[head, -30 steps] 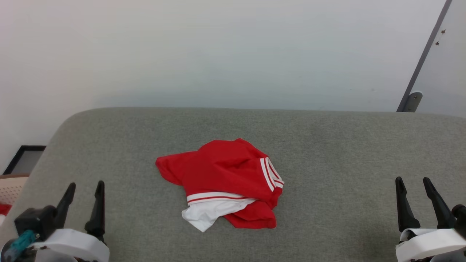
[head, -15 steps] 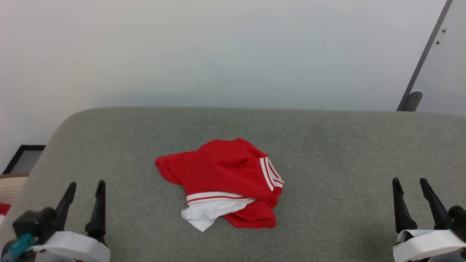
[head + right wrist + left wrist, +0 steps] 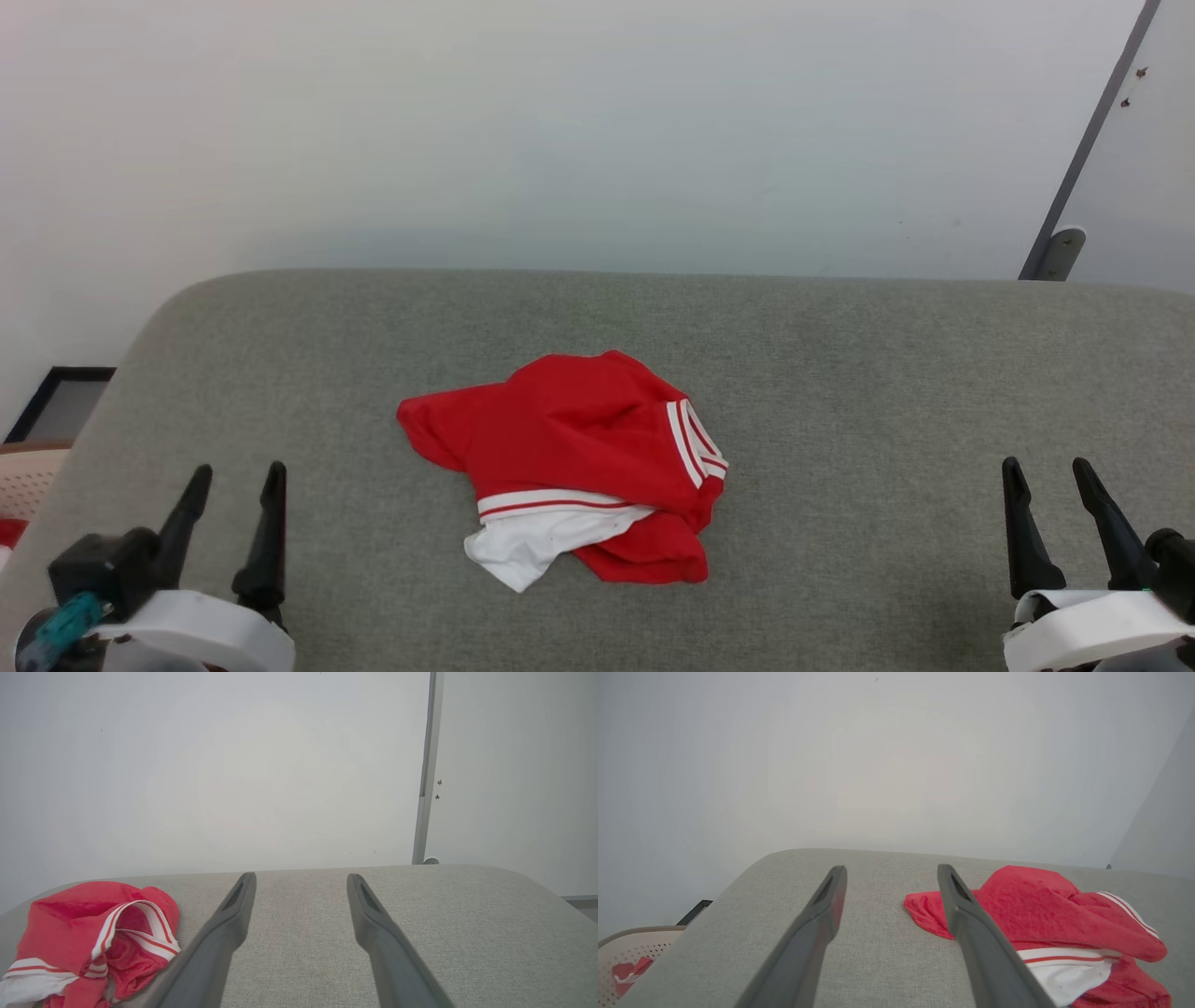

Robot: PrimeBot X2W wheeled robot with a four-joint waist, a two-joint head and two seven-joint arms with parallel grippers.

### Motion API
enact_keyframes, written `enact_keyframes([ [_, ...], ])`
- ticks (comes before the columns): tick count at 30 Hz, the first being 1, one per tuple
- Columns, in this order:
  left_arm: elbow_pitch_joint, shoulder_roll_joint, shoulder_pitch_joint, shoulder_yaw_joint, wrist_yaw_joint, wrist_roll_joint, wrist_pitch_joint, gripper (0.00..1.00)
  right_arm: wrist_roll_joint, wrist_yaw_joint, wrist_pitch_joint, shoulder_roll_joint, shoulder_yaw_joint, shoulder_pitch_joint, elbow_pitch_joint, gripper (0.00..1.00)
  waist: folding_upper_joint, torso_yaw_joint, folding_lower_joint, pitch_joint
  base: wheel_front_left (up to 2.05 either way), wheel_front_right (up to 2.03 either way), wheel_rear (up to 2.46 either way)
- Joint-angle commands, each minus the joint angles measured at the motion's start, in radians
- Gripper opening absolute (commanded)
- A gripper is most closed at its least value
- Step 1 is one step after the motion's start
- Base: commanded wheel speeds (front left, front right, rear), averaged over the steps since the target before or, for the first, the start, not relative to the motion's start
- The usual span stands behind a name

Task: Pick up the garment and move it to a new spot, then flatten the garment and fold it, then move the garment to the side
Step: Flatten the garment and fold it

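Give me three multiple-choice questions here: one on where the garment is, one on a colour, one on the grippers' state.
1. Where does the garment lie?
A. On the grey surface, between the left gripper and right gripper.
B. On the floor.
C. Draped on the wall.

2. What colour is its stripe trim?
A. Blue.
B. White.
C. Yellow.

3. How are the grippers?
A. Both shut.
B. Left shut on cloth.
C. Both open, empty.

Answers: 1 A, it sits crumpled mid-surface; 2 B, white bands edge red hems; 3 C, jaws stand apart, off the cloth.
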Motion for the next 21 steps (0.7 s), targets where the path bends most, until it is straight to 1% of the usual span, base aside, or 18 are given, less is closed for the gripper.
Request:
enact_keyframes([
  [1, -0.003, 0.003, 0.003, -0.001, 0.003, 0.000, 0.001, 1.00, -0.003, -0.001, -0.006, 0.004, 0.000, 0.013, -0.003, 1.00, 0.0000, 0.000, 0.0000, 0.001, 0.00, 0.00, 0.00],
  [5, -0.022, 0.007, -0.009, -0.022, -0.024, -0.024, 0.055, 1.00, -0.006, -0.001, -0.006, 0.003, -0.002, 0.006, -0.001, 1.00, 0.0000, -0.002, 0.0000, 0.006, 0.00, 0.00, 0.00],
  [10, -0.064, 0.025, -0.055, -0.080, -0.083, -0.066, 0.194, 1.00, -0.010, -0.001, -0.005, 0.003, -0.001, -0.010, -0.001, 1.00, 0.0000, -0.011, 0.0000, 0.014, 0.00, 0.00, 0.00],
  [13, -0.080, 0.038, -0.089, -0.116, -0.121, -0.101, 0.301, 1.00, -0.011, -0.001, -0.006, -0.002, 0.002, -0.023, 0.001, 1.00, 0.0000, -0.019, 0.0000, 0.019, 0.00, 0.00, 0.00],
  [15, -0.081, 0.035, -0.116, -0.136, -0.141, -0.148, 0.390, 1.00, -0.011, -0.001, -0.006, -0.005, 0.002, -0.028, 0.000, 1.00, 0.0000, -0.027, 0.0000, 0.023, 0.00, 0.00, 0.00],
  [17, -0.073, 0.038, -0.152, -0.156, -0.154, -0.194, 0.485, 1.00, -0.013, -0.001, -0.006, -0.007, -0.002, -0.035, 0.000, 1.00, 0.0000, -0.036, 0.0000, 0.029, 0.00, 0.00, 0.00],
  [20, -0.046, 0.038, -0.211, -0.184, -0.160, -0.248, 0.623, 1.00, -0.017, -0.001, -0.007, -0.011, 0.002, -0.055, 0.000, 1.00, 0.0000, -0.053, 0.0000, 0.036, 0.00, 0.00, 0.00],
  [21, -0.033, 0.029, -0.228, -0.190, -0.151, -0.274, 0.669, 1.00, -0.018, -0.001, -0.007, -0.011, 0.004, -0.058, 0.002, 1.00, 0.0000, -0.059, 0.0000, 0.038, 0.00, 0.00, 0.00],
])
